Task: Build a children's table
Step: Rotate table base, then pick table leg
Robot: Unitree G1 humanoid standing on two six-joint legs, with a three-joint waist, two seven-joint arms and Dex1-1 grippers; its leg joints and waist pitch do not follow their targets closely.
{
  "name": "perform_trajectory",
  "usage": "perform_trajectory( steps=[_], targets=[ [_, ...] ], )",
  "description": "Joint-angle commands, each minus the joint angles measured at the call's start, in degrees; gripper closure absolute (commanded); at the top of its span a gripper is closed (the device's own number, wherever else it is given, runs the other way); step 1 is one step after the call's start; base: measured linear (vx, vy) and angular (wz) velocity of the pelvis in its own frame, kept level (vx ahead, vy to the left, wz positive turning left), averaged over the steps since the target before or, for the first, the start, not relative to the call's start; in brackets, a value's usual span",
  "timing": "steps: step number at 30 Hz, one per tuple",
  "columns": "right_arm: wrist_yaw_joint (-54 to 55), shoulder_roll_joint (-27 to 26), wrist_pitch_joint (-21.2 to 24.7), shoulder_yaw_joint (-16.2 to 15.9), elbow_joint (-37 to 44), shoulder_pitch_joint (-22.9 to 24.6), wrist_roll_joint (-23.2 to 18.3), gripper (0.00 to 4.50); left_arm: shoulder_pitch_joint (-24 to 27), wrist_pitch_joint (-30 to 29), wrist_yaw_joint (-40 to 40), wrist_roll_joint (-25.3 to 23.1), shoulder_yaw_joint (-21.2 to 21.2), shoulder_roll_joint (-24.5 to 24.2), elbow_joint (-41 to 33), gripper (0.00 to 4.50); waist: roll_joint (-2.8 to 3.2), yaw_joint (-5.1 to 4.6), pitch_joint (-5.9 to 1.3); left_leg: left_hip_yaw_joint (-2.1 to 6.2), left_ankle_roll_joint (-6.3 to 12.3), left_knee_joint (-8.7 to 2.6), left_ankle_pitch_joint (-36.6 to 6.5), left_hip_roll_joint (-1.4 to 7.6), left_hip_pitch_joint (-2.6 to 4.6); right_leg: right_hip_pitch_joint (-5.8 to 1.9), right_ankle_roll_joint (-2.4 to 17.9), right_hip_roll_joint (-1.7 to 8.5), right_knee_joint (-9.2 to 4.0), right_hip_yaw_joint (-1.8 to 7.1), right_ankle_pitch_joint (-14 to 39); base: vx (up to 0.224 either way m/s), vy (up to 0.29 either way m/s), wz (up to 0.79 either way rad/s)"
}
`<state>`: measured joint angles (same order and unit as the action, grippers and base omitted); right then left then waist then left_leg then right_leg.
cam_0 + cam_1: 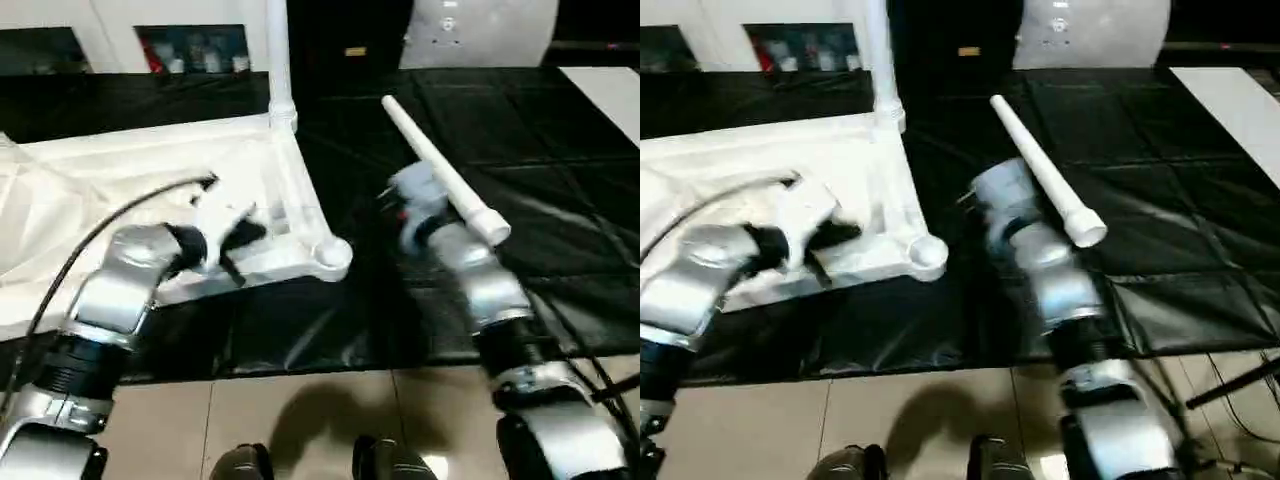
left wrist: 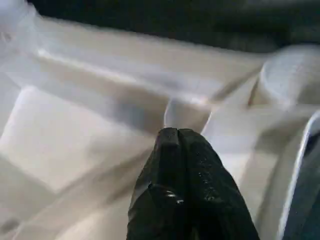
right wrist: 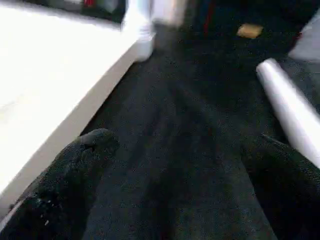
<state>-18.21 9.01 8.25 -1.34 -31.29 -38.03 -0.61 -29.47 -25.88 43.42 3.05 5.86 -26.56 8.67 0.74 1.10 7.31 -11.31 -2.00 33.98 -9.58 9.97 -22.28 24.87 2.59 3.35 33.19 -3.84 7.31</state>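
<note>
On black-sheeted workbench [image 1: 560, 150] we see table top [image 1: 120, 170] lying ribbed underside up, sockets exposed for legs; one leg [image 1: 277, 60] upright in far corner socket, near corner socket [image 1: 330, 255] empty. Left gripper [image 2: 186, 150], fingers pressed together, rests over ribs near that socket. Right gripper [image 3: 175, 165], fingers spread wide, sits just beside loose leg [image 1: 445, 170], which we judge next for pickup. Tiled floor [image 1: 300, 410] at near edge; dark shelving behind.

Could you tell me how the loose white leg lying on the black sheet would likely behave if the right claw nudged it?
The loose leg is round and smooth, so it would probably roll, curving because it tapers. It looks like stiff, light plastic.
</note>
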Motion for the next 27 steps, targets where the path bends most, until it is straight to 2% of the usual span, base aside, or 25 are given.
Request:
perform_trajectory(
  steps=[1, 3, 4, 5, 6, 7, 8, 11, 12, 15, 16, 17, 18, 19, 20, 22, 24, 27],
  targets=[
    [0.33, 0.47, 1.14, 1.04, 1.13, 0.17, -0.90, 0.00, 0.65, 0.48, 0.94, 2.70, -1.48, 0.76, -1.32, 4.17, 0.94, 0.13, -5.07, 1.43, 2.65, -3.56, -11.04, 2.56, 1.46, -3.64, 11.47, 4.30, -3.31, 2.91, 14.90, 0.000, 0.000, 0.00],
    [4.21, 2.67, 3.06, 2.02, -1.03, -2.16, 0.76, 0.00, 2.38, -0.08, -0.38, 6.93, -3.72, 3.57, -4.75, 4.17, 0.74, 0.15, -4.84, 1.33, 2.41, -3.56, -11.50, 2.48, 1.37, -3.69, 11.52, 4.25, -3.60, 2.85, 15.88, 0.000, 0.000, 0.00],
    [5.04, 3.21, 4.07, 2.14, -1.69, -2.87, 1.23, 0.00, 2.83, 0.07, -0.67, 7.25, -3.83, 3.99, -5.41, 4.08, 0.73, 0.15, -4.95, 1.45, 2.18, -3.52, -11.45, 2.56, 1.47, -3.72, 11.68, 4.20, -3.41, 2.82, 15.95, 0.000, 0.000, 0.00],
    [5.04, 3.21, 4.07, 2.14, -1.69, -2.87, 1.23, 0.00, 2.83, 0.07, -0.67, 7.25, -3.83, 3.99, -5.41, 4.03, 0.68, 0.10, -4.82, 1.31, 2.32, -3.50, -12.06, 2.42, 1.54, -3.54, 11.23, 3.95, -3.66, 2.74, 17.08, 0.000, 0.000, 0.00],
    [5.30, 3.90, 5.25, 1.74, -2.36, -3.57, 2.09, 0.00, 3.26, -0.01, -1.06, 7.49, -4.04, 4.42, -6.04, 3.87, 0.71, 0.08, -4.66, 1.29, 2.50, -3.51, -13.04, 2.31, 1.52, -3.42, 10.19, 3.91, -3.85, 2.69, 18.71, 0.000, 0.000, 0.00],
    [5.38, 4.69, 7.62, 2.66, -3.75, -5.28, 1.92, 0.00, 4.36, -0.26, -2.90, 8.34, -5.33, 6.30, -8.01, 3.78, 0.58, -0.05, -4.55, 1.39, 2.40, -3.57, -13.21, 2.32, 1.45, -3.47, 9.91, 3.79, -3.76, 2.62, 19.14, 0.000, 0.000, 0.00],
    [5.29, 4.81, 7.80, 2.74, -3.90, -5.48, 1.88, 0.00, 4.54, -0.41, -3.15, 8.52, -5.49, 6.56, -8.35, 3.73, 0.44, -0.23, -4.50, 1.44, 2.36, -3.56, -13.27, 2.34, 1.40, -3.68, 9.90, 3.93, -3.93, 2.56, 19.68, 0.000, 0.000, 0.00],
    [4.47, 5.92, 8.55, 3.07, -5.38, -7.02, 1.61, 0.00, 6.29, -2.21, -4.83, 9.79, -6.28, 8.10, -11.38, 3.52, 0.14, -0.35, -4.45, 1.36, 3.08, -3.51, -13.23, 2.28, 1.32, -3.44, 8.92, 3.85, -4.07, 2.57, 20.32, 0.000, 0.000, 0.00],
    [4.02, 6.51, 8.37, 2.85, -6.77, -7.83, 1.63, 0.00, 7.17, -3.05, -5.02, 10.07, -6.08, 8.09, -12.65, 3.32, -0.05, -0.66, -4.50, 1.47, 3.24, -3.46, -12.78, 2.36, 1.15, -3.64, 9.28, 4.01, -3.75, 2.54, 19.93, 0.000, 0.000, 0.00],
    [3.95, 8.13, 7.60, 2.95, -14.03, -11.63, 1.81, 0.00, 8.95, -3.98, -4.72, 10.41, -5.14, 7.28, -14.77, 3.19, 0.06, -1.10, -4.37, 1.37, 3.87, -3.28, -12.83, 2.20, 1.17, -3.42, 9.55, 3.85, -3.98, 2.40, 20.95, 0.000, 0.000, 0.00],
    [4.12, 8.75, 8.20, 3.68, -17.75, -13.67, 1.58, 0.00, 9.34, -4.24, -4.47, 10.37, -4.84, 7.04, -15.49, 3.03, -0.46, -1.10, -4.11, 1.20, 4.05, -3.34, -13.26, 2.19, 1.28, -3.15, 9.15, 3.71, -4.34, 2.39, 21.79, 0.000, 0.000, 0.00],
    [4.30, 9.02, 8.44, 4.11, -19.38, -14.59, 1.41, 0.00, 9.49, -4.42, -4.29, 10.37, -4.67, 6.89, -15.84, 3.03, -0.07, -1.07, -4.07, 1.30, 4.02, -3.33, -13.62, 2.22, 1.43, -3.10, 9.14, 3.74, -4.25, 2.36, 22.50, 0.000, 0.000, 0.00],
    [3.99, 9.75, 9.16, 5.10, -23.63, -17.04, 0.99, 0.00, 9.95, -4.97, -3.52, 10.43, -4.03, 6.28, -16.98, 2.90, -0.21, -1.18, -3.96, 1.34, 3.94, -3.33, -14.14, 2.28, 1.45, -3.02, 9.13, 3.73, -4.20, 2.32, 22.88, 0.000, 0.000, 0.00],
    [2.43, 10.28, 9.65, 5.39, -26.66, -18.74, 0.83, 0.00, 10.37, -5.73, -2.66, 10.77, -3.36, 5.60, -18.27, 2.85, -0.06, -1.11, -4.00, 1.37, 3.86, -3.31, -14.27, 2.32, 1.56, -3.00, 9.26, 3.77, -4.15, 2.32, 22.85, 0.000, 0.000, 0.00],
    [1.91, 10.45, 9.68, 5.44, -27.67, -19.30, 0.83, 0.00, 10.49, -6.06, -2.41, 10.93, -3.13, 5.36, -18.72, 2.81, -0.15, -1.13, -3.82, 1.36, 3.93, -3.39, -14.65, 2.36, 1.51, -2.96, 9.24, 3.79, -4.21, 2.33, 22.93, 0.000, 0.000, 0.00],
    [1.21, 11.10, 9.49, 5.01, -30.91, -21.16, 1.44, 0.00, 10.76, -7.14, -2.04, 11.34, -2.49, 4.77, -20.26, 2.72, -0.17, -1.09, -3.82, 1.41, 3.97, -3.42, -14.38, 2.49, 1.39, -3.05, 9.91, 3.83, -3.88, 2.37, 21.74, 0.000, 0.000, 0.00],
    [-0.74, 11.47, 10.27, 3.81, -34.15, -22.84, 2.24, 0.00, 10.72, -8.31, -2.12, 11.82, -2.43, 4.46, -21.35, 2.44, -0.19, -1.00, -3.78, 1.31, 4.16, -3.36, -13.86, 2.48, 1.24, -3.12, 10.26, 3.92, -3.85, 2.43, 21.02, 0.000, 0.000, 0.00],
    [-1.80, 11.78, 10.96, 2.37, -38.21, -24.88, 3.78, 0.00, 10.88, -8.88, -1.66, 10.73, -1.45, 2.58, -22.15, 2.27, -0.23, -0.88, -3.75, 1.35, 4.38, -3.39, -13.30, 2.54, 1.09, -3.18, 11.16, 3.99, -3.69, 2.39, 20.47, 0.000, 0.000, 0.00]
  ],
)
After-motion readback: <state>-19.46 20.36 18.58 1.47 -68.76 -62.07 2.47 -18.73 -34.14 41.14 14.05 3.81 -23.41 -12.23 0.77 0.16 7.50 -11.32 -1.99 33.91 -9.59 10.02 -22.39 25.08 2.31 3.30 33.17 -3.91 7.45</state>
